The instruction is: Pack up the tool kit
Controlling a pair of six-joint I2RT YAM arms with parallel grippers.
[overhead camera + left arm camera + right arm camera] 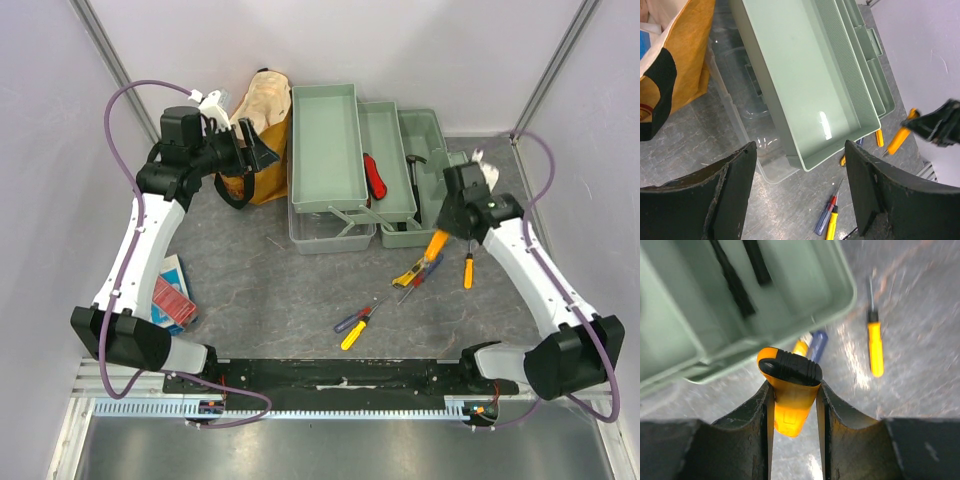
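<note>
The pale green toolbox (325, 150) stands at the back with its trays folded out; the left wrist view shows its nearest tray (810, 90) bare. A red-handled tool (373, 178) lies in the middle tray. My right gripper (440, 238) is shut on an orange-handled tool (792, 390) with a black end cap, just in front of the box's right corner (740, 305). My left gripper (262, 150) hangs open and holds nothing, above the box's left side. Loose on the table are a yellow screwdriver (468, 268), a blue and yellow pair (355, 325), and more (415, 272) near the held tool.
A mustard-yellow bag (262, 130) stands against the toolbox's left side, close to my left gripper. A red-blue booklet (172, 295) lies by the left arm. The clear lid (740, 115) sits under the front of the trays. Grey walls close in the back and sides.
</note>
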